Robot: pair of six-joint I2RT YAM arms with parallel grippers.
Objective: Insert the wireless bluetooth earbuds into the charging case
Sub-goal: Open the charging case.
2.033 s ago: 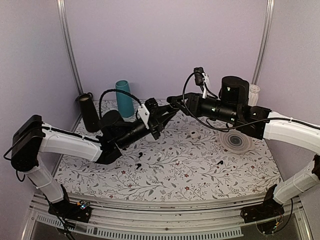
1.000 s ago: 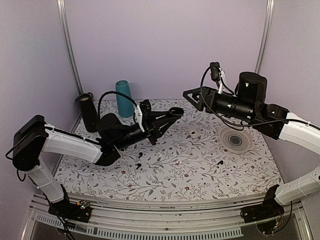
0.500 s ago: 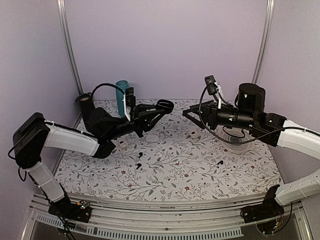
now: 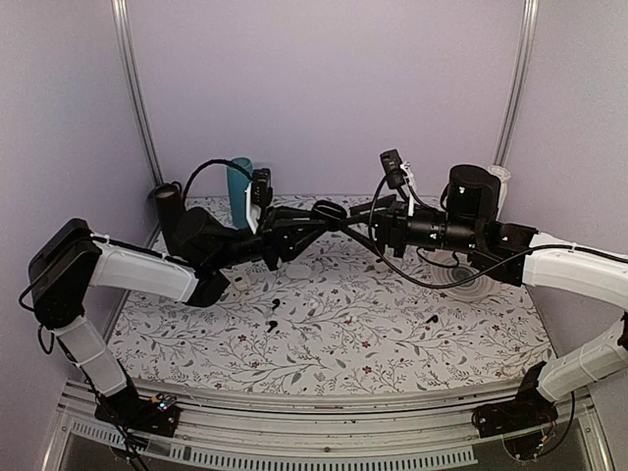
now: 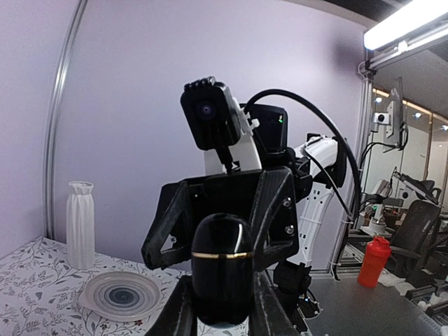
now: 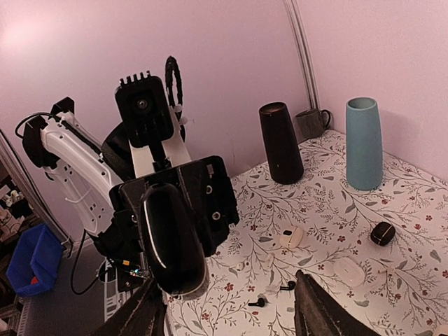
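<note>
The glossy black charging case with its gold seam is held up in the air, my left gripper shut on its lower half. My right gripper faces it at the same height, open. In the right wrist view the case sits between the right fingers, close to the left one; I cannot tell whether they touch. Three tiny black earbuds lie on the floral table: two at centre left, one at the right. Two of them show in the right wrist view.
At the back left stand a teal vase, a black cone-shaped speaker and a mug. A white vase and a ringed plate are at the back right. White cases and a smaller black case lie on the table.
My right arm has swung left and brought its open gripper up to the case. The left gripper turned with the case and now holds nearly still.
</note>
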